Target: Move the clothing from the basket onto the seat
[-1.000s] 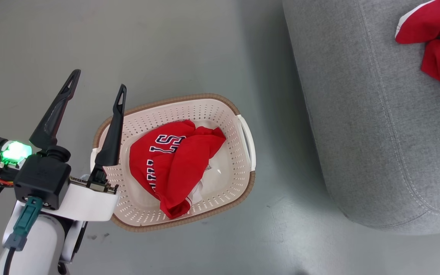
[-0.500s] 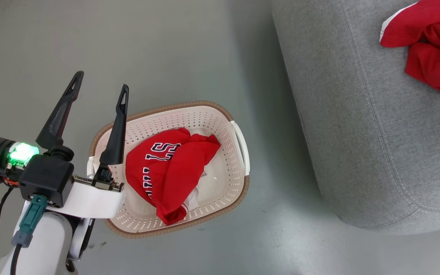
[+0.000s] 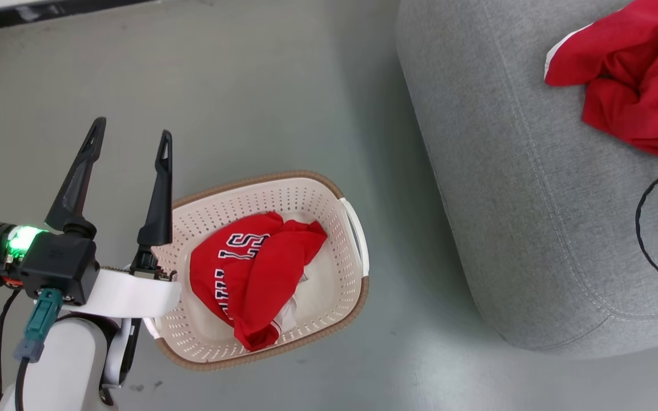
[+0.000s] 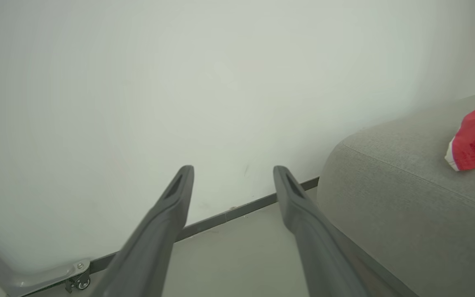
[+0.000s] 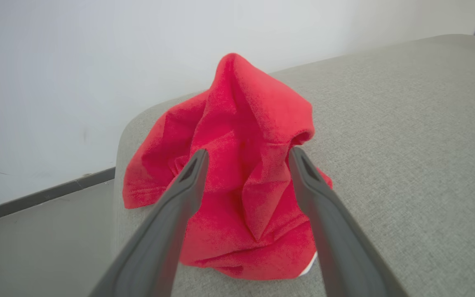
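Grey floor (image 3: 260,103). Beside left pincer (image 3: 132,130), one basket (image 3: 306,200) holding one jersey (image 3: 249,268); before right pincer (image 5: 249,153), one garment (image 5: 241,123) on seat (image 5: 406,144); both agape, empty.

Bright, even, soft light; a faint shadow darkens the floor (image 3: 380,114) beside the seat (image 3: 534,228).

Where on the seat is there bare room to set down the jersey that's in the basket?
The seat is bare in a broad strip between its rounded edge facing the basket and the red garment lying on it. Around that garment it is crowded: the right gripper is right at it, fingers open, and a black cable loops beside.
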You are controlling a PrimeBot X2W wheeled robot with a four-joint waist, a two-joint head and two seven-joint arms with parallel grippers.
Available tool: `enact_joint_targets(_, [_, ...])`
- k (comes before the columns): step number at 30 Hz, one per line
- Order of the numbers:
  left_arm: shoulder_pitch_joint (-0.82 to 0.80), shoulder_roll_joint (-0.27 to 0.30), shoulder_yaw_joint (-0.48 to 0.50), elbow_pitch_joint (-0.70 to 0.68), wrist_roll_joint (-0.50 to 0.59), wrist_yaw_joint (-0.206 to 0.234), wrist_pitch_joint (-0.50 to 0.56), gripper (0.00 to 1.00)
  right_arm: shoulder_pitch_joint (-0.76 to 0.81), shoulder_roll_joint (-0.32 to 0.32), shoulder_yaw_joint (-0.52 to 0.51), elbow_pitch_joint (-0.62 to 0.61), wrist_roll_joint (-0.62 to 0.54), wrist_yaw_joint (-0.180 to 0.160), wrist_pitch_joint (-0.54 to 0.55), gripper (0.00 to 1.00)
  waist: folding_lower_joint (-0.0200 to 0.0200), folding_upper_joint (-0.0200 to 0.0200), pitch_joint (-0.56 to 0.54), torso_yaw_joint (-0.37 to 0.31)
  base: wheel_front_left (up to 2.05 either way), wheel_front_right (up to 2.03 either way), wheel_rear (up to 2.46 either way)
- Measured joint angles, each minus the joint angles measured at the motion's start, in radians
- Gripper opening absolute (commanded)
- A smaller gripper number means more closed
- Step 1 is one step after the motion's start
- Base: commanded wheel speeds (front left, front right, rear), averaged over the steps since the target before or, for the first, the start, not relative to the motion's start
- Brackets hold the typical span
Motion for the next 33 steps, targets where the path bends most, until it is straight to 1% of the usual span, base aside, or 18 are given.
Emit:
enact_joint_targets(11, [0.049,-0.032,0.049,0.06,-0.035,0.037,-0.02,1.0,0.026,-0.001,0.042,-0.151,-0.025,0.0,0.0,1.0,0.0001,0.0,-0.079,0.014,0.0,0.0,0.0])
enact_joint_targets(16, [0.075,-0.048,0.077,0.089,-0.061,0.047,-0.021,1.0,0.034,0.011,0.067,-0.206,-0.031,0.0,0.0,1.0,0.0,0.0,-0.121,0.029,0.0,0.0,0.0])
enact_joint_targets(23, [0.119,-0.069,0.098,0.104,-0.07,0.064,-0.027,1.0,0.063,0.044,0.122,-0.279,-0.055,0.0,-0.001,1.0,0.0,0.0,-0.185,0.056,0.0,0.0,0.0])
enact_joint_targets(26, [0.146,-0.086,0.098,0.105,-0.071,0.069,-0.027,1.0,0.078,0.072,0.161,-0.312,-0.072,0.0,-0.002,1.0,0.0,0.0,-0.214,0.069,0.0,0.0,0.0])
enact_joint_targets(27, [0.159,-0.092,0.101,0.105,-0.072,0.07,-0.027,1.0,0.095,0.091,0.181,-0.332,-0.081,0.0,-0.002,1.0,0.0,0.0,-0.233,0.078,0.0,0.0,0.0])
enact_joint_targets(31, [0.179,-0.095,0.125,0.112,-0.088,0.07,-0.027,1.0,0.126,0.119,0.192,-0.366,-0.088,0.0,-0.002,1.0,0.0,0.0,-0.271,0.094,0.0,0.0,0.0])
enact_joint_targets(33, [0.199,-0.107,0.125,0.108,-0.087,0.071,-0.027,1.0,0.145,0.136,0.202,-0.38,-0.089,0.0,-0.002,1.0,0.0,0.0,-0.289,0.102,0.0,0.0,0.0])
